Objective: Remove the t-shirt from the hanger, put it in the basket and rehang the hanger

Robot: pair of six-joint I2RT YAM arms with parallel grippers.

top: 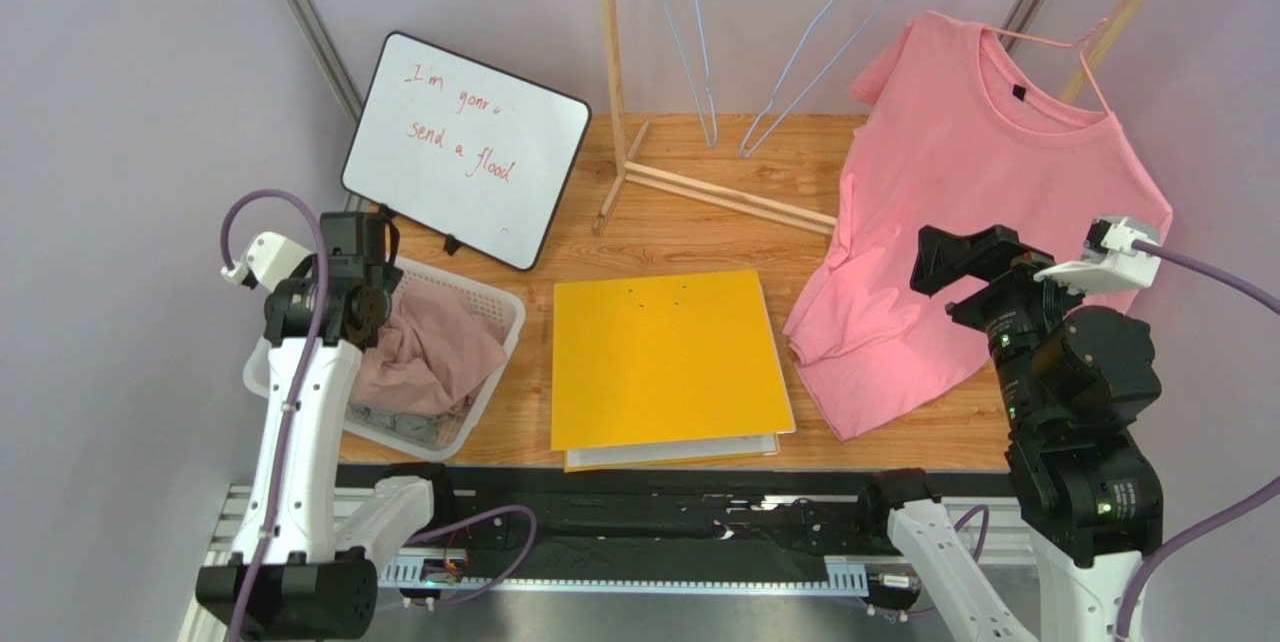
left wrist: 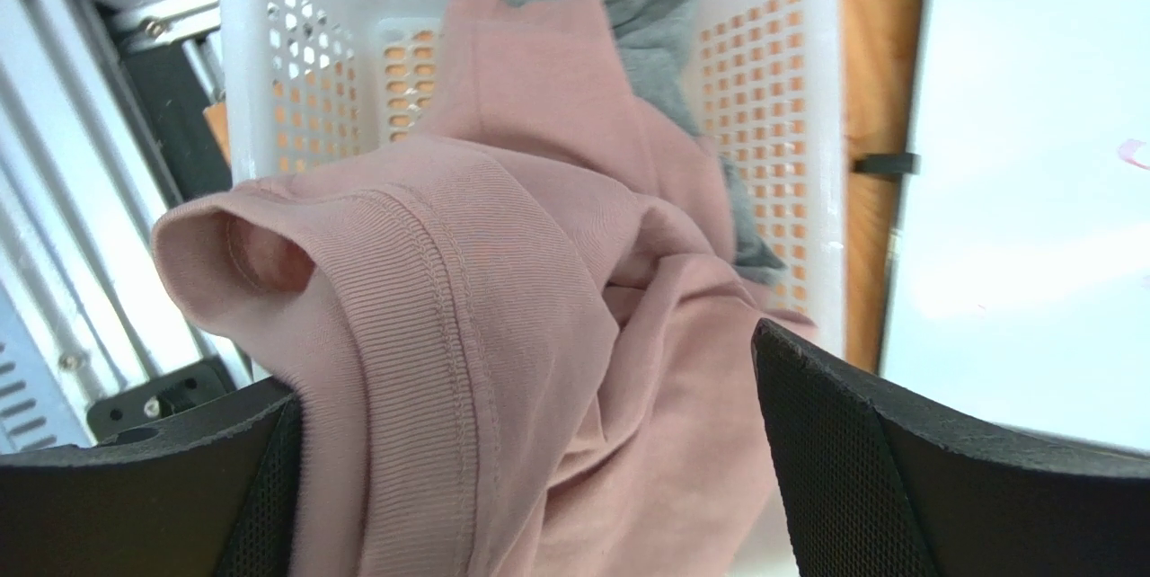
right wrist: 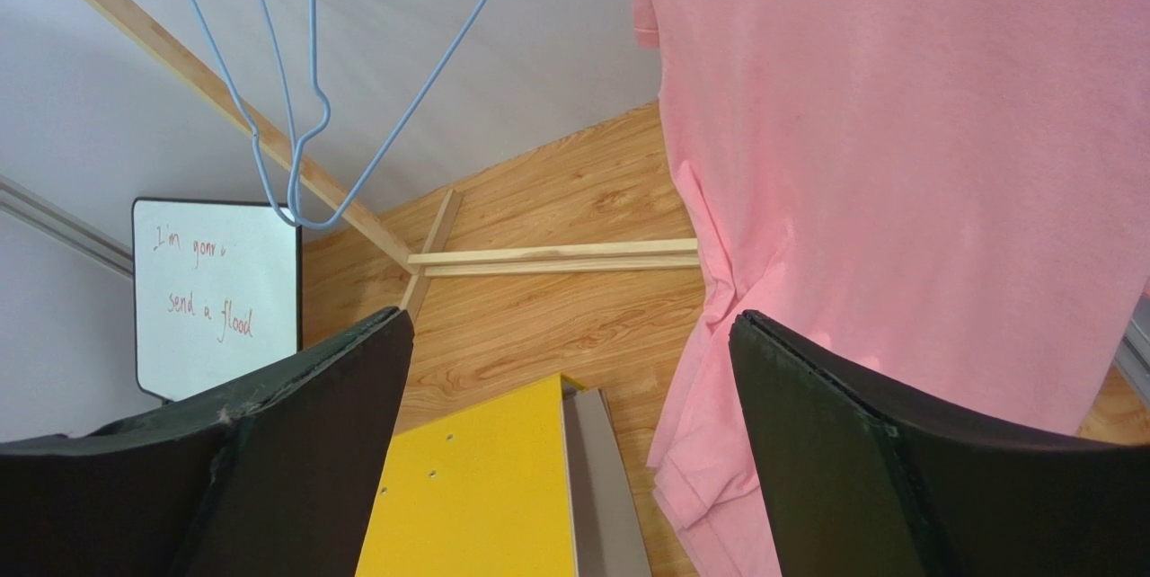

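Right jaws gape apart — t-shirt (right wrist: 878,132) edge just ahead (table (right wrist: 567,321) leftward).

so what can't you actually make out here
- hanger: arms hidden inside the t-shirt, top external; above the frame edge, right wrist
- grey garment: mostly buried under the pink cloth in the basket, left wrist
- whiteboard: washed out and cut by the right edge, writing unreadable, left wrist

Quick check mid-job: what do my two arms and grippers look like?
Left arm: white links, black joints, looping purple cable. Right arm: bulky black housings, white wrist module, purple cable. Left gripper and right gripper: wide black fingers, mesh-textured inside.
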